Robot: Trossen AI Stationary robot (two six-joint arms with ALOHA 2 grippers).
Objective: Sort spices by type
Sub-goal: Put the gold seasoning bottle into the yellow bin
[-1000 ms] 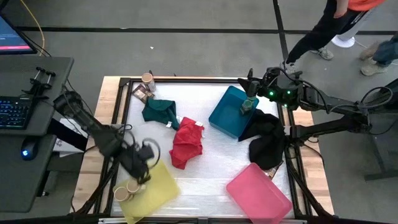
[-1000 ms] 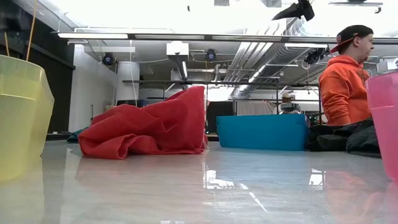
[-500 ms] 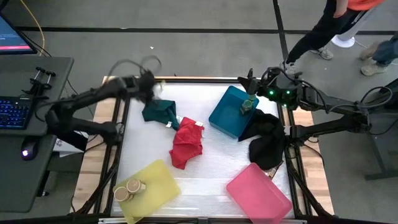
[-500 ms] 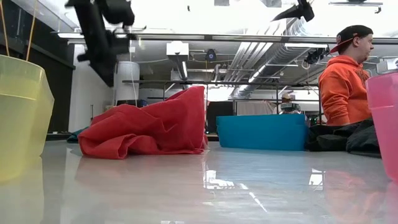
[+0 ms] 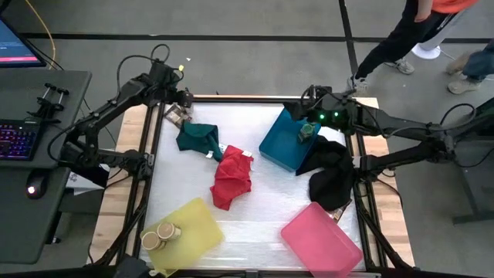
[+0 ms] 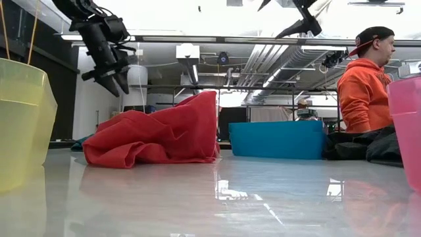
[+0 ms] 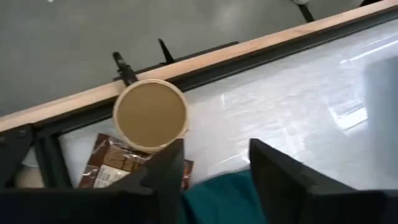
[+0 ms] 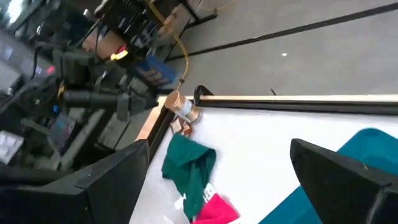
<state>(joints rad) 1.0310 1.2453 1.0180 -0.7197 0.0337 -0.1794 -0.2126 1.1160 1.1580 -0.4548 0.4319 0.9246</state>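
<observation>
At the far left corner a jar with a tan lid (image 7: 151,115) stands upright on the table, and a brown packet (image 7: 115,165) lies flat beside it. My left gripper (image 7: 214,162) hovers open just above and short of them, tipped downward, with nothing between its fingers; the low view shows my left gripper (image 6: 108,66) high over the table. Two tan-lidded jars (image 5: 159,235) stand in the yellow tray (image 5: 197,228). A small jar with a greenish top (image 5: 306,131) sits in the blue tray (image 5: 282,143). My right gripper (image 5: 310,104) hangs wide open above the blue tray's far edge.
A green cloth (image 5: 198,139) lies bunched near the packet, a red cloth (image 5: 231,176) at mid-table and a black cloth (image 5: 332,174) at the right. The pink tray (image 5: 320,239) stands at the near right. A person stands beyond the table's far right corner.
My left gripper has swung from above the yellow tray at the near left, along the table's left side, to the far left corner over the jar and packet, rolling as it went. My right gripper has crept a little toward the table's left.
</observation>
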